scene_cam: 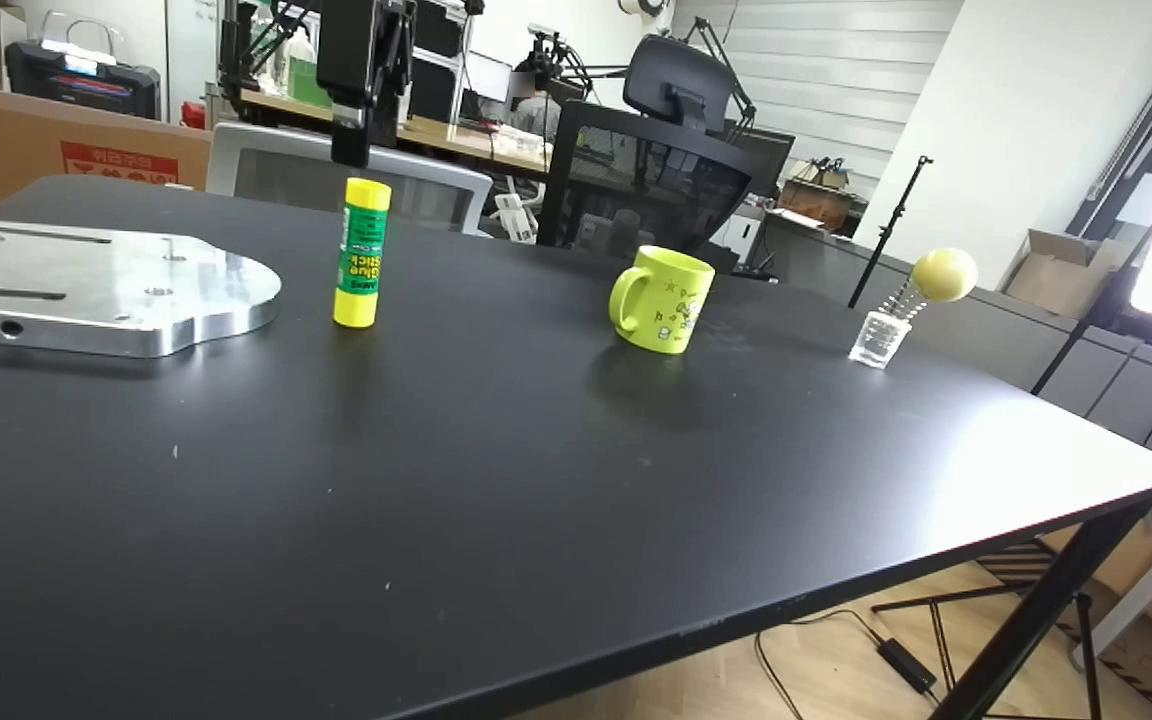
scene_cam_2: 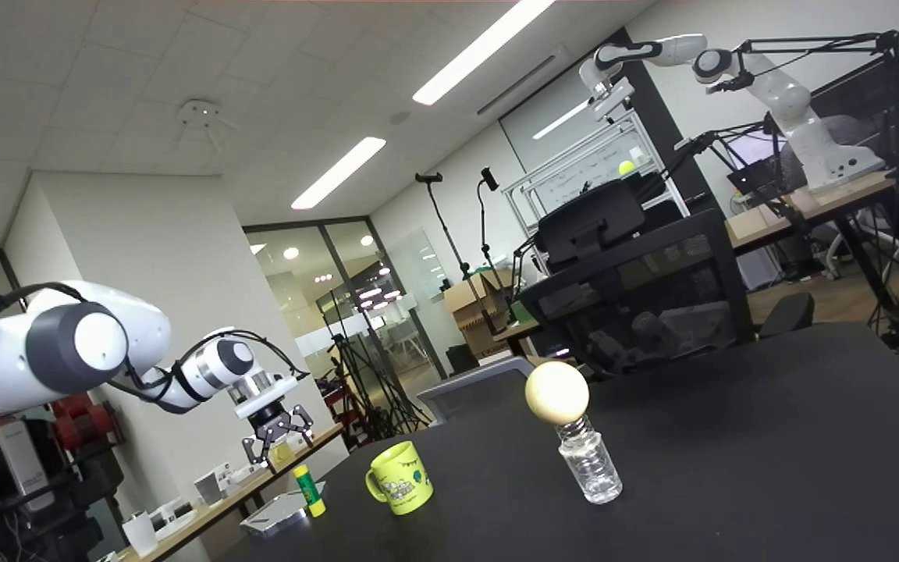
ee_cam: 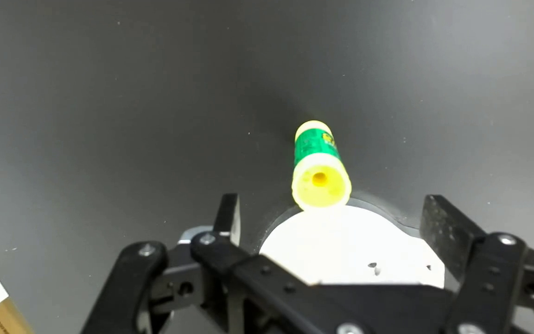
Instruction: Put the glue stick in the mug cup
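The glue stick [scene_cam: 363,255] stands upright on the black table, yellow at both ends with a green label band. It also shows in an exterior view [scene_cam_2: 309,492] and in the wrist view [ee_cam: 317,148], where its hollow yellow top faces the camera. The lime green mug cup [scene_cam: 671,305] stands upright with its handle towards the glue stick; it also shows in an exterior view [scene_cam_2: 403,480] and is out of the wrist view. My gripper [ee_cam: 331,208] is open and empty. It hangs above the glue stick in both exterior views [scene_cam_2: 291,457], apart from it.
A silver metal plate [scene_cam: 86,285] lies beside the glue stick; it shows in the wrist view [ee_cam: 350,250] below the fingers. A clear holder [scene_cam: 879,340] with a yellow ball [scene_cam: 944,275] stands beyond the mug. Chairs [scene_cam: 656,180] stand at the table's far edge.
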